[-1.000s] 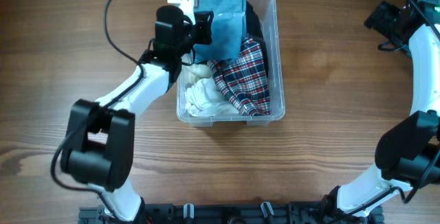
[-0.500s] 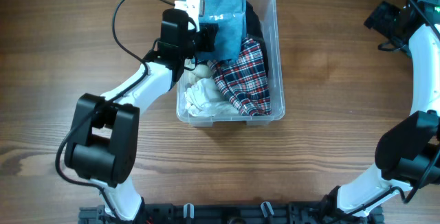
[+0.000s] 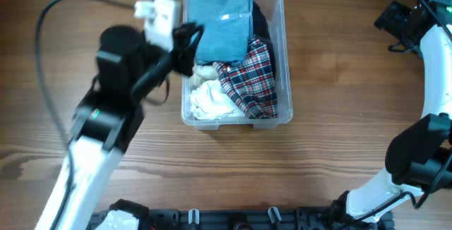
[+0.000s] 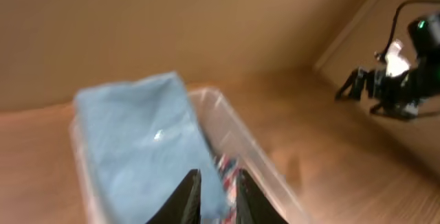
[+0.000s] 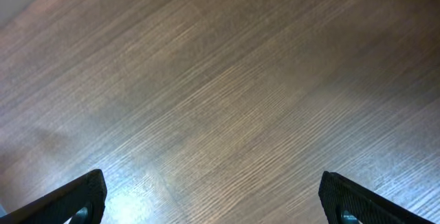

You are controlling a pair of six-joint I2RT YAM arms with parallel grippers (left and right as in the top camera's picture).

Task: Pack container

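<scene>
The container (image 3: 286,61) is a clear plastic bin at the table's middle, holding folded clothes. A blue towel (image 3: 222,18) lies over its far end and hangs past the rim. In the left wrist view the same blue towel (image 4: 137,141) and the container's rim (image 4: 240,131) appear blurred below. My left gripper (image 3: 189,43) hangs high over the bin's left rim. Its jaws (image 4: 218,174) are nearly together, with only a narrow gap and nothing in it. My right gripper (image 3: 395,20) is far off at the top right, jaws wide (image 5: 213,200) over bare wood.
Inside the bin lie a red-and-blue plaid cloth (image 3: 251,78), a white cloth (image 3: 208,99) and a dark garment (image 3: 260,22). My left arm's cable (image 3: 53,18) loops over the table at the left. The robot base rail (image 3: 233,219) runs along the front edge.
My left arm has risen and swung back left, away from the bin's inside, and looks blurred. The blue towel stays in place. The right arm has not moved.
</scene>
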